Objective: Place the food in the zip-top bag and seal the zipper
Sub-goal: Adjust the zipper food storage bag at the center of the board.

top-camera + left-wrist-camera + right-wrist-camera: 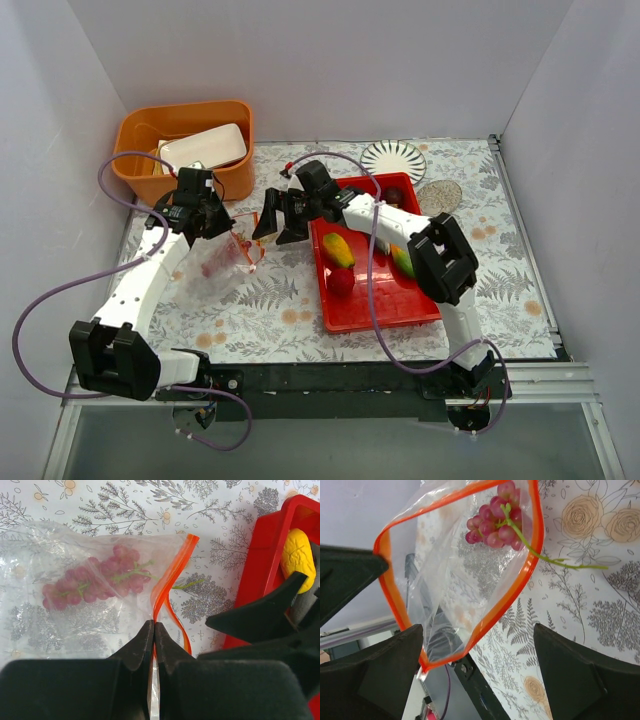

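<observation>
Floral desk [500,270], near left edge: left claw [153,627] pinched on zipper [172,570] of zip-top bag [60,625], grapes [95,580] inside. Hold mouth agape; grip its other edge with wide, empty right claw [282,222].

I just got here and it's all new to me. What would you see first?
The clear bag with grapes inside lies left of centre, its orange zipper pinched by the left hand. Next comes the bright red tray to its right, holding a mango and an apple. The right hand hangs open, facing the bag's mouth.
</observation>
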Controlling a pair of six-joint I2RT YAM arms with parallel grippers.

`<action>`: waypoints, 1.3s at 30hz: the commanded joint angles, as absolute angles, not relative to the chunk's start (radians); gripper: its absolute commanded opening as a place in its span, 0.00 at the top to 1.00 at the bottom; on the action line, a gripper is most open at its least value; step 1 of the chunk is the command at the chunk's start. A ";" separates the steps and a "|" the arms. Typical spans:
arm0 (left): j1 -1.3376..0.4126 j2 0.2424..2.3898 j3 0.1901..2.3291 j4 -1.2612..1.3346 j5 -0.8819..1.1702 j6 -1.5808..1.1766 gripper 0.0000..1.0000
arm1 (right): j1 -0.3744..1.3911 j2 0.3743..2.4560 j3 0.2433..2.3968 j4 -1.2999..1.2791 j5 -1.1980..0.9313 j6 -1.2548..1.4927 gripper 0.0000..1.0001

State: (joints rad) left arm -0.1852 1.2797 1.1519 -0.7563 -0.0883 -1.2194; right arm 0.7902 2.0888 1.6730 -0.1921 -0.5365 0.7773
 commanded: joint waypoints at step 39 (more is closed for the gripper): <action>-0.074 1.114 1.034 -0.684 -0.196 -1.394 1.00 | 0.913 2.190 2.213 -0.881 0.067 0.230 0.99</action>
